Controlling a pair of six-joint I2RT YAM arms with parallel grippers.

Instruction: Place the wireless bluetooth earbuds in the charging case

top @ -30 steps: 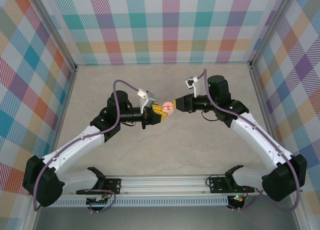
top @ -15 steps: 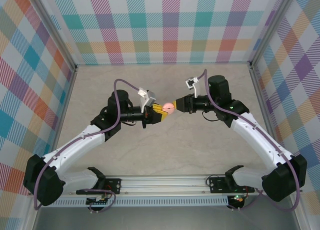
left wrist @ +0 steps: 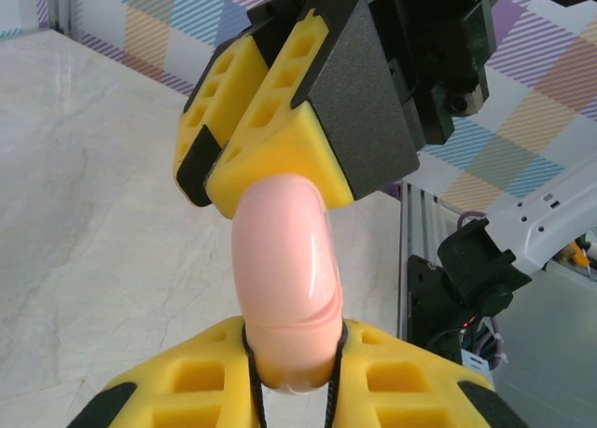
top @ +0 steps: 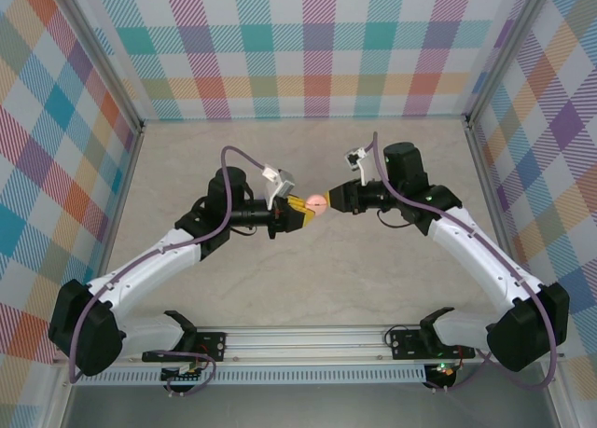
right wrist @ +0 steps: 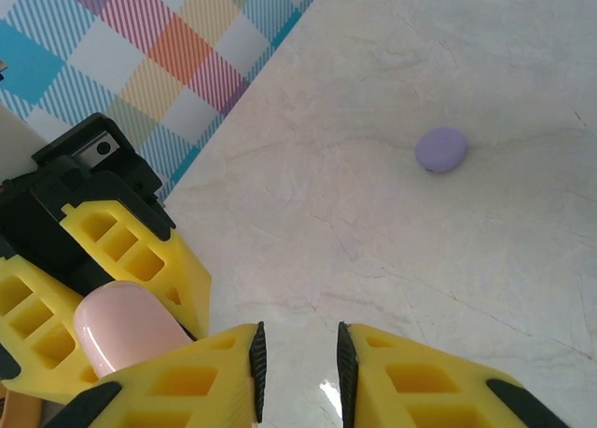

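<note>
Top external view: the pale marbled tabletop (top: 308,288) is boxed in by checked walls (top: 298,46) on its far, left and right edges. The left arm (top: 149,269) and right arm (top: 476,251) rise from the near edge and lean inward until their tips meet above the middle of the tabletop, a little nearer the far edge than the near one.

The left pincer (top: 300,209) has its yellow foam fingers pressed onto a glossy pink round charging case (top: 316,202), pinching it by one end so that the rest of the case juts out toward the other arm. The case is held up off the tabletop. In the left wrist view it stands edge-on, with a seam line running across it just above the gripping fingers.

The right pincer (top: 331,198) faces it head-on. From the right wrist camera its two fingers stand slightly spread, with a narrow slot between them, and only bare tabletop shows through that slot. The case sits just to the outer side of one finger. From the left wrist camera, the free end of the case touches the tip of that finger's yellow pad.

A small purple rounded piece (right wrist: 441,149) lies flat on open tabletop, well apart from both pincers. It is too small to tell whether it is an earbud or a case.
</note>
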